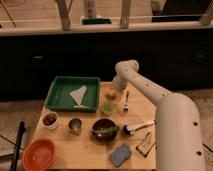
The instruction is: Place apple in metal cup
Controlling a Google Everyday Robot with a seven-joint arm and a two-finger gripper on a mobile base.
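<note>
The apple [112,94] is small and orange-red and sits at the back middle of the wooden table [90,147], just behind the yellow-green plastic cup [107,107]. My gripper [114,89] hangs down from the white arm, right over the apple and at its top. I cannot tell whether it is touching the fruit. The metal cup [75,125] is small and silver-grey. It stands upright at the front left of the table, well to the left of the gripper and nearer the front.
A green tray [62,97] with a pale cloth lies at the back left. A white bowl [49,120] with dark red contents, an orange bowl [38,154], a dark bowl [105,129], a blue sponge [120,154], a fork [126,102] and a white-handled brush [138,127] are spread around.
</note>
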